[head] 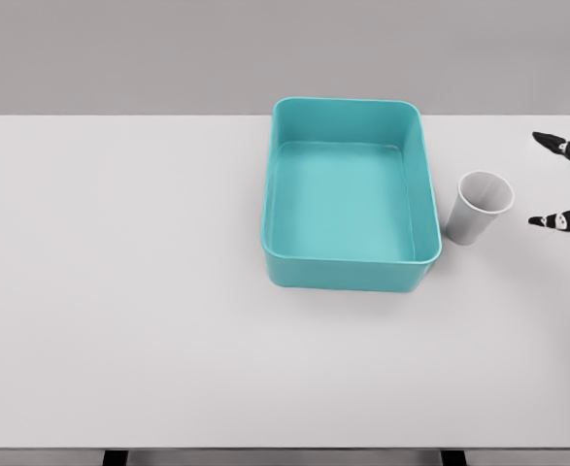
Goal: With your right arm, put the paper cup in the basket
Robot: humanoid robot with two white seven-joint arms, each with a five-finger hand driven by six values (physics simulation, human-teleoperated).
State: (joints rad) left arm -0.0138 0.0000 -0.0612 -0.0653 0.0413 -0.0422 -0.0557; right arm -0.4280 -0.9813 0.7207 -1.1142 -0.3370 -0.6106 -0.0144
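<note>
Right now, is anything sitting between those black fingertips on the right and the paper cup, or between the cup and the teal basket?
Nothing visible. Bare table lies between the right hand and the paper cup. The cup stands beside the basket; only the basket's own right wall separates them.

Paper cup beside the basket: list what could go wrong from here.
1. The paper cup stands upright, close against the teal basket; a nudge from the right hand might tip it over.
2. Only two spread fingertips show at the right edge, so the grasp could land off-centre and crush the thin wall.
</note>
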